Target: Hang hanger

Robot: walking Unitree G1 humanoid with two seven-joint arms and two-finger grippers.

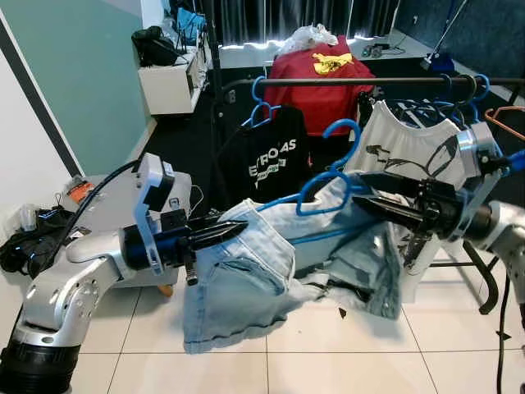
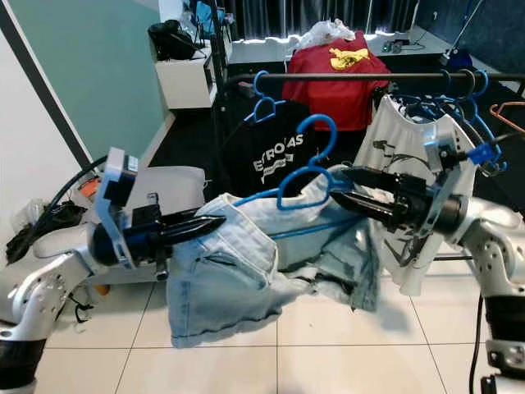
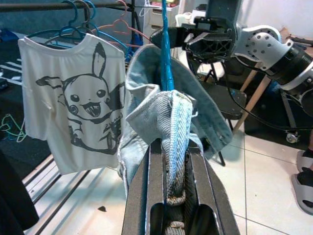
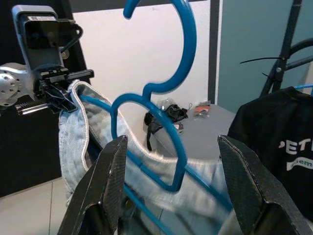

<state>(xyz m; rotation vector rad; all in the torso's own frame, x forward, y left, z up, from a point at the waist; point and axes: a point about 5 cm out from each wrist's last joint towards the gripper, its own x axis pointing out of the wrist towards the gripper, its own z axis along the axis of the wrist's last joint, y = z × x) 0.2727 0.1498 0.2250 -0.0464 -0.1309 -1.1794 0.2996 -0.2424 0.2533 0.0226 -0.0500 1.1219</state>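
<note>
A blue plastic hanger (image 1: 326, 179) carries light denim shorts (image 1: 246, 287) and is held in the air below the black clothes rail (image 1: 344, 82). Its hook (image 4: 168, 58) points up, clear of the rail. My left gripper (image 1: 238, 230) is shut on the shorts' waistband (image 3: 168, 117) at the hanger's left end. My right gripper (image 1: 358, 189) is open, one finger on each side of the hanger's right shoulder just under the hook. Its fingers (image 4: 110, 181) stand wide apart around the blue wire.
On the rail hang a black T-shirt (image 1: 275, 156), a white cartoon T-shirt (image 1: 410, 144), more blue hangers (image 1: 447, 90) and an orange one (image 1: 504, 115). A grey low unit (image 1: 115, 197) and cables (image 1: 25, 242) lie left. The rack's base bar (image 1: 484, 283) is at right. A sandalled foot (image 3: 305, 191) stands nearby.
</note>
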